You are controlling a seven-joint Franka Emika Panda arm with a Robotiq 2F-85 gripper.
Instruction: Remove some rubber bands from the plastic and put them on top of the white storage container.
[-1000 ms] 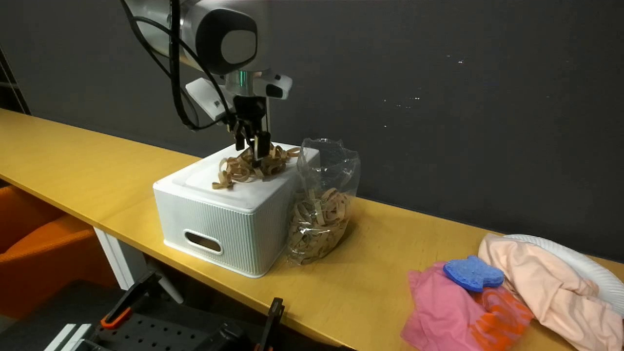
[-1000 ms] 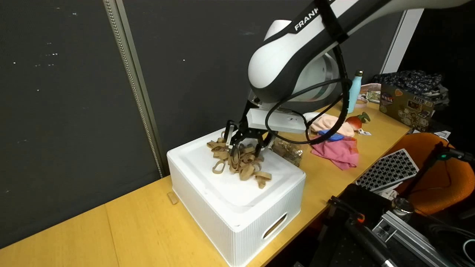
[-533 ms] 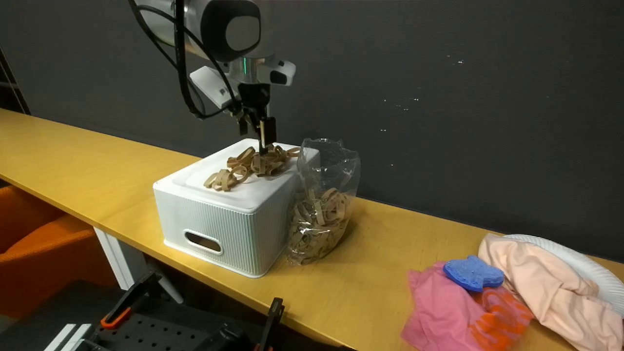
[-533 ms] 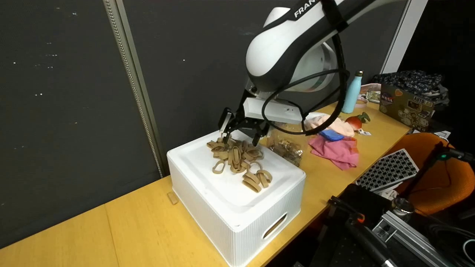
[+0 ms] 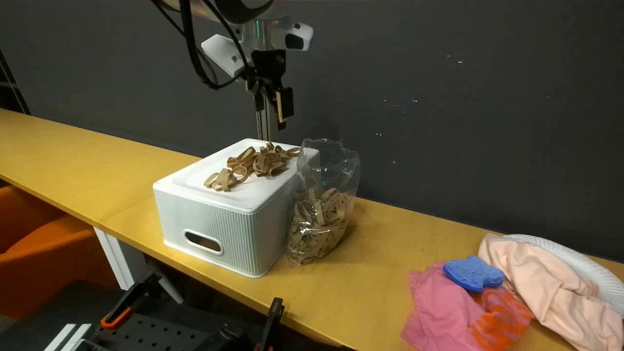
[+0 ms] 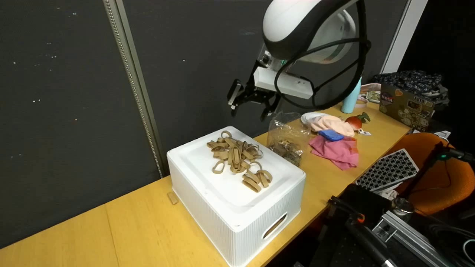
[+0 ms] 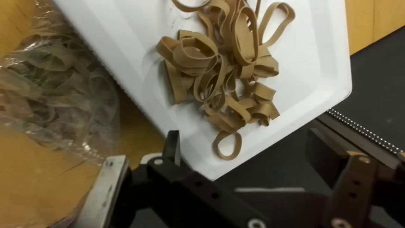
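Note:
The white storage container (image 5: 204,209) stands on the table, also seen in an exterior view (image 6: 207,205). A loose pile of tan rubber bands (image 6: 235,157) lies on its top, and it also shows in the wrist view (image 7: 208,63). The clear plastic bag (image 5: 319,229) stands upright beside the container with more tan bands inside; its top is open. It is at the left in the wrist view (image 7: 60,88). My gripper (image 6: 248,114) is in the air above the container's back edge near the dark wall. In the wrist view its fingers (image 7: 246,142) are wide apart with nothing between them.
A tan band (image 6: 172,197) lies on the table beside the container. A dark wall (image 5: 438,122) runs behind the table. Pink cloth (image 5: 443,307), a blue sponge (image 5: 473,273) and peach cloth (image 5: 546,282) lie farther along. A blue bottle (image 6: 351,97) stands at the far end.
The gripper has opened and risen from the container top, moving up toward the bag's side. A clump of bands has dropped onto the pile's near edge. The bag has not moved.

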